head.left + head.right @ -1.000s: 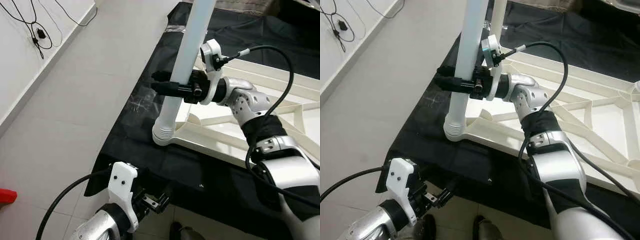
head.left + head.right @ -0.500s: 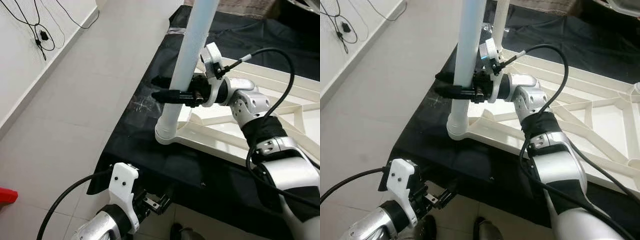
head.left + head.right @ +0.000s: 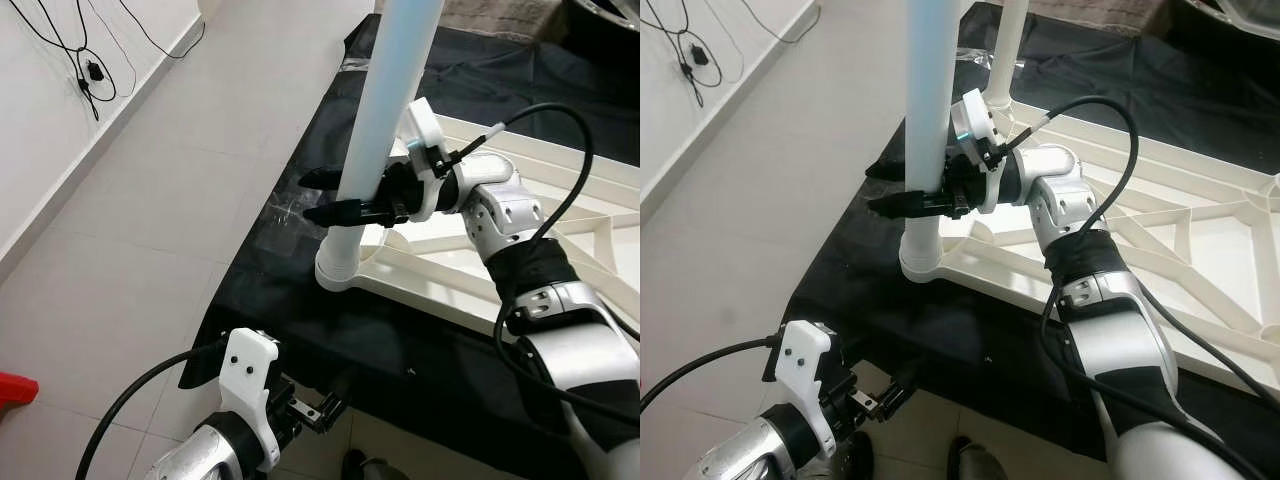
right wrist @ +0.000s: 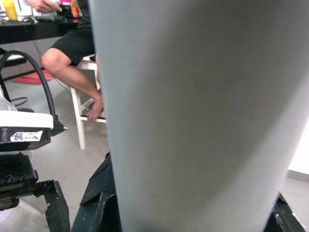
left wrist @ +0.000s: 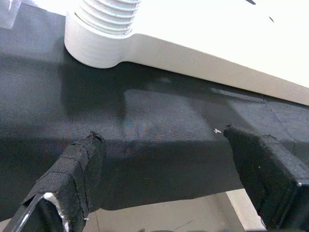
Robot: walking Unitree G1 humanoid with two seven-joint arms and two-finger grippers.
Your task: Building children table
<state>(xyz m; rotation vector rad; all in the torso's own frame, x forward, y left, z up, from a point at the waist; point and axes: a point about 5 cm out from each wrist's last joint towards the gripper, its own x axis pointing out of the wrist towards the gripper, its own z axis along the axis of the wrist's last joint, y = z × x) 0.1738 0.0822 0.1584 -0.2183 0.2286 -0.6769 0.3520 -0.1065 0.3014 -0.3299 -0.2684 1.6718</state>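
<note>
A tall white table leg (image 3: 385,110) stands upright with its threaded end in the corner socket (image 3: 338,268) of the upturned white tabletop (image 3: 470,290). My right gripper (image 3: 318,197) is shut on the leg a little above the socket, one black finger on each side. In the right wrist view the leg (image 4: 193,116) is pressed close between the fingers. My left gripper (image 3: 325,408) hangs low by the front edge of the black cloth (image 3: 290,300). It is open, with fingers (image 5: 72,174) wide apart and nothing between them.
The tabletop lies on the black cloth over a tiled floor. A second white leg (image 3: 1008,50) stands at the far corner. Cables (image 3: 95,70) hang on the left wall and a red object (image 3: 15,388) lies at the left. A person (image 4: 72,53) sits on a stool.
The right gripper has rolled around the leg's axis while holding it. Less thread shows above the socket now. The head camera has shifted slightly; the left arm stays put.
</note>
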